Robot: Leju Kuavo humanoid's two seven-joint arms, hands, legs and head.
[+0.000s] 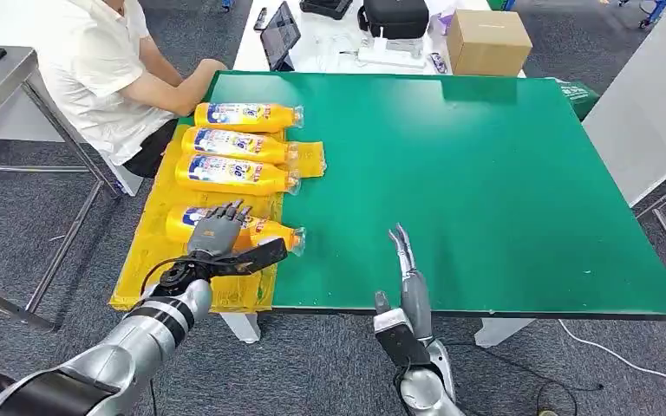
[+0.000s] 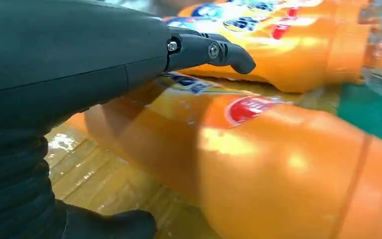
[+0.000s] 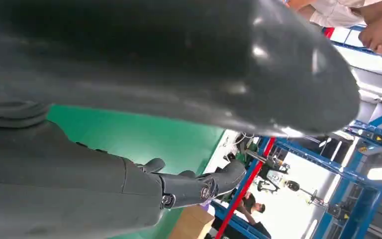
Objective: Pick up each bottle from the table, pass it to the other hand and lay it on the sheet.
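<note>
**Left hand over the nearest bottle on the sheet**

The nearest bottle (image 1: 251, 230) lies on the yellow sheet (image 1: 152, 260), long axis running across the tabletop (image 1: 486, 191), cap pointing toward the green middle. The left hand (image 1: 217, 230) rests over its labelled body, fingers (image 2: 214, 52) spread across the top; whether they clamp it I cannot tell. The right hand (image 1: 406, 260) hovers well apart, fingers straight, holding nothing.

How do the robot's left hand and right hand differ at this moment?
The left hand rests over the nearest bottle on the yellow sheet; the right hand is over the bare green table, holding nothing. The left fingers spread across the bottle; the right fingers point straight forward. Both are dark grey on silver arms.
</note>
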